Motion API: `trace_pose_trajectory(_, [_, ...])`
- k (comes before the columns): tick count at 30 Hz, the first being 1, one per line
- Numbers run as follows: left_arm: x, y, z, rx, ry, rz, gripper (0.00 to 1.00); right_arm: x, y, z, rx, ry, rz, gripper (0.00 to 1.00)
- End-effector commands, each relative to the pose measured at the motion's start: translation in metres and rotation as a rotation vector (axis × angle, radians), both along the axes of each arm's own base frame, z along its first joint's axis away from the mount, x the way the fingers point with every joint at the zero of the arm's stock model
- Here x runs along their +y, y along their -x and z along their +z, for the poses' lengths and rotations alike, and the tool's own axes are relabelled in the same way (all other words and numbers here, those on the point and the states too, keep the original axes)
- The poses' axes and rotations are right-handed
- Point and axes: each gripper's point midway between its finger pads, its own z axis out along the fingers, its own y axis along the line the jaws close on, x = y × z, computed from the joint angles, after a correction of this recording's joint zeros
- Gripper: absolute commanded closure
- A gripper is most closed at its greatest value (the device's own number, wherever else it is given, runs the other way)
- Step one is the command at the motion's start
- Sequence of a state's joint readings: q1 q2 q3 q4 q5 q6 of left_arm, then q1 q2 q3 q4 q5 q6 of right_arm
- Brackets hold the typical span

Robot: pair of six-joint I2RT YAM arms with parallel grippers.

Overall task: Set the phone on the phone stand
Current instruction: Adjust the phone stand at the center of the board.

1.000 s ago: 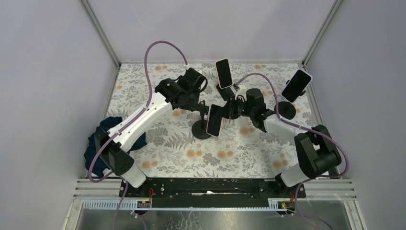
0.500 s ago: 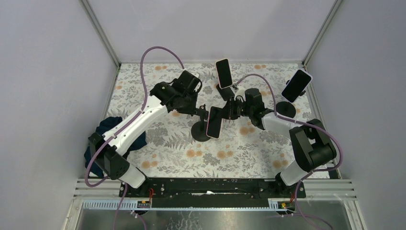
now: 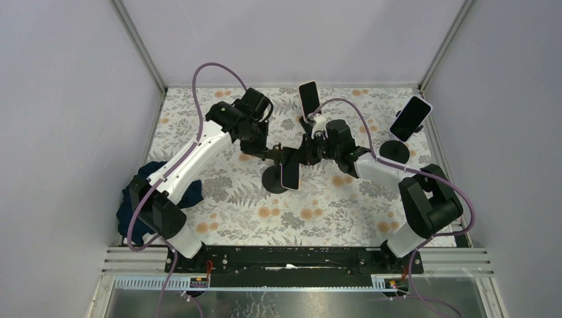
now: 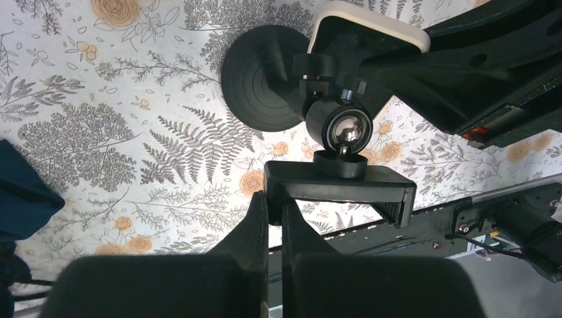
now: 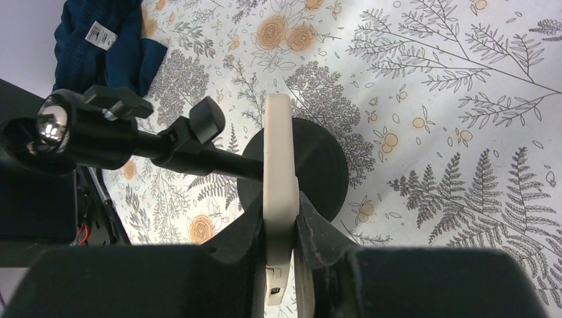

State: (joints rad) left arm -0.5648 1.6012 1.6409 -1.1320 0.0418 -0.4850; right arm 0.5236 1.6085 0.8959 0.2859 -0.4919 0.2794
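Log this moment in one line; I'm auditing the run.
left jaws: shut on black round-based phone stand | right jaws: shut on white-cased phone | phone: near stand, not seated

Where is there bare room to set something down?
Bare: the near strip between the stand base and the arm bases; the far-left corner. Crowded: centre, where left gripper and right gripper meet at the phone; far-right stand.

The left arm [image 3: 192, 156] rises from the lower left of the overhead view, bends at its elbow in the lower left and reaches toward frame centre. The left gripper [image 4: 274, 202] has its fingers pressed together. The right arm [image 3: 381, 173] stretches from lower right toward centre, and the right gripper [image 5: 278, 209] is clamped on the phone [image 5: 278, 146], held edge-on.
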Motion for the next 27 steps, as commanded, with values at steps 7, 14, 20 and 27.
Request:
trace_pose_trajectory(7, [-0.008, -0.008, 0.028, 0.043, 0.016, -0.007, 1.0, -0.016, 0.004, -0.053, -0.006, 0.252, 0.008, 1.0])
trace_pose_trajectory(14, [-0.012, -0.016, 0.049, -0.056, 0.1, 0.009, 0.66, -0.004, 0.01, -0.016, -0.05, 0.135, 0.052, 1.0])
trace_pose_trajectory(20, [-0.012, -0.009, 0.045, -0.09, 0.173, 0.004, 0.59, -0.008, 0.01, 0.021, -0.11, 0.053, 0.069, 1.0])
trace_pose_trajectory(27, [0.001, 0.002, 0.072, -0.285, 0.266, -0.009, 0.56, -0.032, 0.009, 0.043, -0.169, 0.036, 0.138, 1.0])
